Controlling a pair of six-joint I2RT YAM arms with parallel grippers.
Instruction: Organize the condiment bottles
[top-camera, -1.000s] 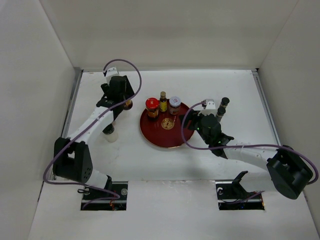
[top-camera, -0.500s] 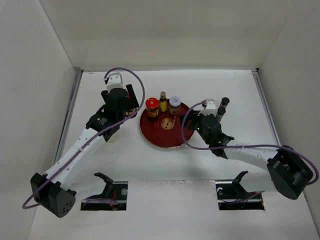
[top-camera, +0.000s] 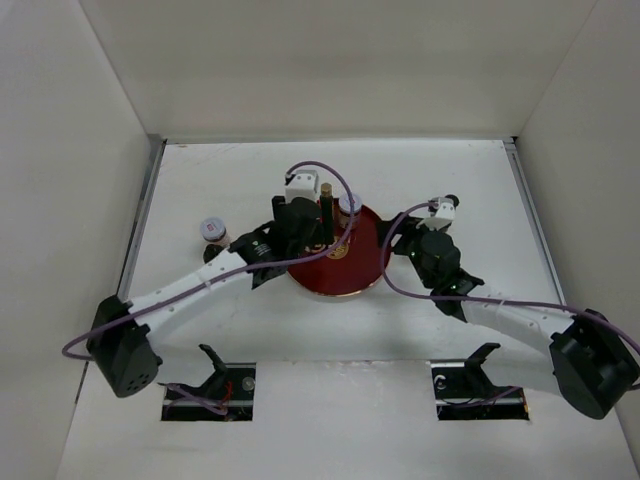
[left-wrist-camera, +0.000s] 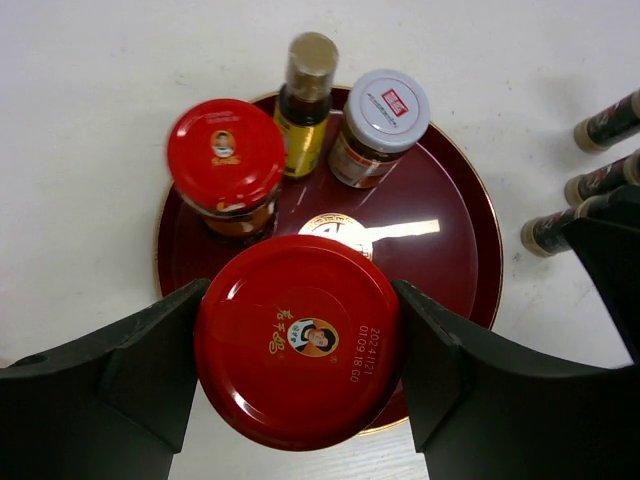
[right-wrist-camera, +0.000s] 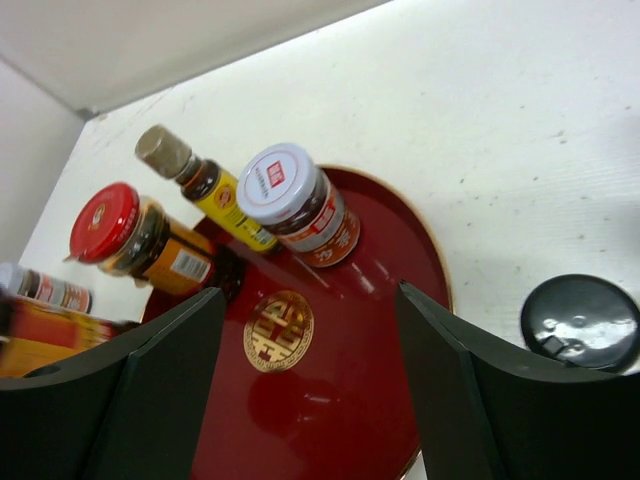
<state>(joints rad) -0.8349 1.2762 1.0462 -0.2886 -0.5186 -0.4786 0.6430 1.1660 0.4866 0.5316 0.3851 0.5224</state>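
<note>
White walls close in a white surface (top-camera: 330, 330) with a dark red round tray (left-wrist-camera: 440, 200) at its middle.

Left pincer (left-wrist-camera: 300, 300): clenched on a red-capped jar (left-wrist-camera: 298, 345). Both fingers press against the sides of the lid. The jar is held up, its base clear of the tray.

Beyond the left pincer, three items stand on the tray:
- a second red-capped jar (left-wrist-camera: 225, 160), ahead and slightly left;
- a slim yellow-labelled bottle (left-wrist-camera: 305, 100), straight ahead at the far rim, just beside that jar;
- a white-capped jar (left-wrist-camera: 380, 125), ahead and to the right, just beside the bottle.

Right of the left pincer, off the tray, are three slim dark bottles (left-wrist-camera: 605, 120). I cannot tell whether they stand or lie.

Left of the left arm, a silver-capped jar (top-camera: 212, 230) stands beside a black-capped one on the surface, well apart from the tray.

Right pincer (right-wrist-camera: 310, 295): released, fingers spread, nothing between them. It hangs over the tray's right side, facing the same three items. Just outside its right finger, a round black cap (right-wrist-camera: 580, 322) shows, off the tray.
</note>
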